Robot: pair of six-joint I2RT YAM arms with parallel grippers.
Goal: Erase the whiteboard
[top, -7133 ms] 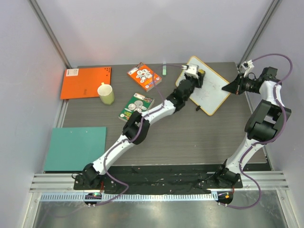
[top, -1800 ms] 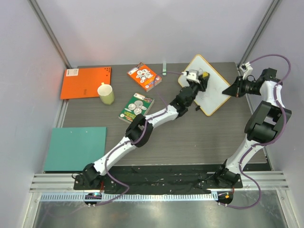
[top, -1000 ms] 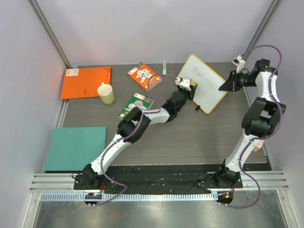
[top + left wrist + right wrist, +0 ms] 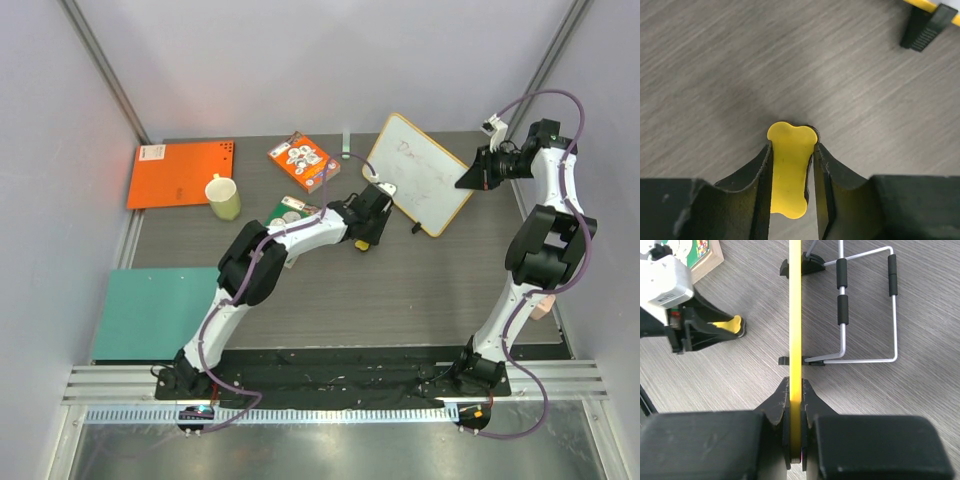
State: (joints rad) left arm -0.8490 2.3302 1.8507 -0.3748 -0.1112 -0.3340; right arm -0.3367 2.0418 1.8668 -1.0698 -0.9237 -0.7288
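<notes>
Table (image 4: 400,300): dark wood-grain; both arms reach to its far right part.
Left end effector (image 4: 791,145): jaws partly closed on a yellow eraser (image 4: 790,170), gripped by its sides. It is low over the table, just in front of the whiteboard and clear of it.
Whiteboard (image 4: 420,172): far right of the table, standing on its black feet and leaning back on a wire stand (image 4: 867,310).
Facing: the white face is turned toward the left arm; faint red writing shows on it.
Long axis: along the bottom edge, running diagonally from far left to near right in the top view.
Right end effector (image 4: 796,385): jaws closed tight on the board's yellow frame (image 4: 796,315) at its right end.
Step in hand: probably setting the eraser down on the table.
Doing it well: lower the eraser to the table, set it down flat, and open the jaws once it rests there. The right grip should hold the board steady, since the stand looks easy to tip.
</notes>
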